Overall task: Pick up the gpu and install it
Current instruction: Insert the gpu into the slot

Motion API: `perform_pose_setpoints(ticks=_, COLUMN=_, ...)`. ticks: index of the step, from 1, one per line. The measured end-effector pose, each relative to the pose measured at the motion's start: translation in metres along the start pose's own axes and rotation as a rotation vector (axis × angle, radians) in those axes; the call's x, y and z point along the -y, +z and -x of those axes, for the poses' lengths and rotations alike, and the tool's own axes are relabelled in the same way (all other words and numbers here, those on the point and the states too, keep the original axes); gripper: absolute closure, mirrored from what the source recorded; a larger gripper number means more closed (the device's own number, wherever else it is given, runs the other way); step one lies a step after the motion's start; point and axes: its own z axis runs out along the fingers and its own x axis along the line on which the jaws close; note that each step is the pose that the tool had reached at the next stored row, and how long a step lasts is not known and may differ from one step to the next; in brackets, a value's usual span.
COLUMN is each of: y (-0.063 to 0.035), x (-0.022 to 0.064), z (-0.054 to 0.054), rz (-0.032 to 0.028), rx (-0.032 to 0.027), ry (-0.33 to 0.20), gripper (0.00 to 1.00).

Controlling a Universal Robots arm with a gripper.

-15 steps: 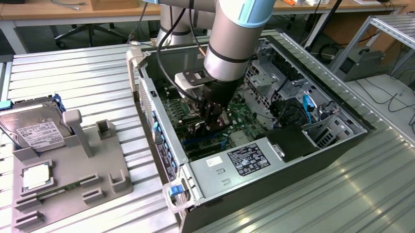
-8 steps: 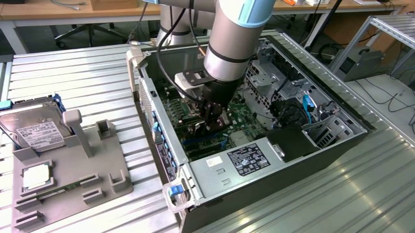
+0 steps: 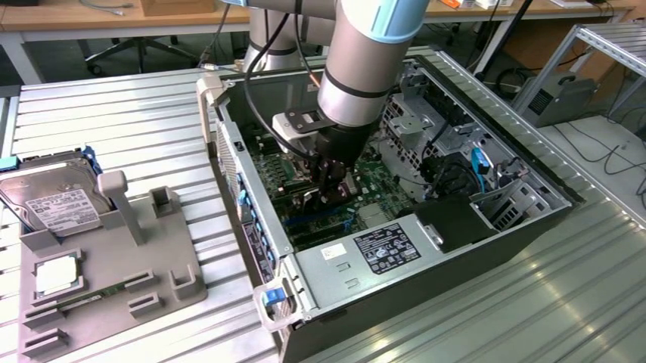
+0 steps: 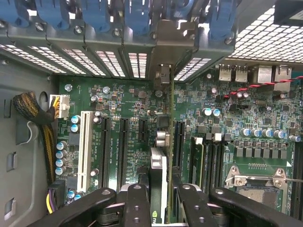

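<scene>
Scanning from the exterior view's left, you are seeing the grey holder (image 3: 111,265) sitting on the bench (image 3: 131,113) with the hard drive (image 3: 51,200), then the open computer case (image 3: 404,257), where the gripper (image 4: 158,198) is clamping the gpu (image 4: 161,156) edge-on over the motherboard (image 4: 246,123) slots.

The arm (image 3: 365,57) descends steeply from above, its grey tube with a light blue joint ring pointing downward. Below the ring a dark wrist section carries a pale grey camera block on the side toward the exterior view's left. The gripper (image 3: 329,181) hangs vertically from the wrist, fingers pointing straight down. In the wrist view the black linkage fingers (image 4: 137,203) stand on either side of a thin upright card edge, closed against it.
</scene>
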Motion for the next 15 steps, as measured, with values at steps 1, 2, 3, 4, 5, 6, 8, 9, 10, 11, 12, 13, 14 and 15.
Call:
perform_pose_setpoints(ticks=1, y=0.0001, x=-0.0001, z=0.0, rz=-0.0002, rx=-0.0001, ry=0.0, gripper=0.73)
perform_pose_setpoints(ticks=2, y=0.0002, x=-0.0002, z=0.0, rz=-0.0005, rx=-0.0001, ry=0.0, gripper=0.73)
perform_pose_setpoints(ticks=3, y=0.0003, x=-0.0004, z=0.0, rz=-0.0008, rx=-0.0002, ry=0.0, gripper=0.73)
perform_pose_setpoints(ticks=4, y=0.0005, x=-0.0004, z=0.0, rz=-0.0013, rx=-0.0001, ry=0.0, gripper=0.73)
perform_pose_setpoints(ticks=5, y=0.0007, x=-0.0005, z=0.0, rz=-0.0014, rx=-0.0001, ry=0.0, gripper=0.73)
perform_pose_setpoints(ticks=6, y=0.0009, x=-0.0004, z=0.0, rz=-0.0016, rx=0.0001, ry=0.0, gripper=0.73)
perform_pose_setpoints(ticks=8, y=0.001, x=0.0001, z=0.0, rz=-0.0014, rx=0.0003, ry=0.0, gripper=0.73)
perform_pose_setpoints(ticks=9, y=0.001, x=0.0002, z=0.0, rz=-0.0015, rx=0.0002, ry=0.0, gripper=0.73)
perform_pose_setpoints(ticks=10, y=0.0009, x=0.0002, z=0.0, rz=-0.0015, rx=0.0001, ry=0.001, gripper=0.73)
perform_pose_setpoints(ticks=11, y=0.0009, x=0.0002, z=0.0, rz=-0.0015, rx=0.0, ry=0.0, gripper=0.73)
perform_pose_setpoints(ticks=12, y=0.0009, x=0.0003, z=0.0, rz=-0.0015, rx=0.0, ry=0.0, gripper=0.73)
perform_pose_setpoints(ticks=13, y=0.0009, x=0.0003, z=0.0, rz=-0.0015, rx=0.0, ry=0.0, gripper=0.73)
perform_pose_setpoints(ticks=14, y=0.0009, x=0.0003, z=0.0, rz=-0.0015, rx=0.0, ry=0.0, gripper=0.73)
perform_pose_setpoints(ticks=15, y=0.0009, x=0.0004, z=0.0, rz=-0.0015, rx=0.0, ry=0.0, gripper=0.73)
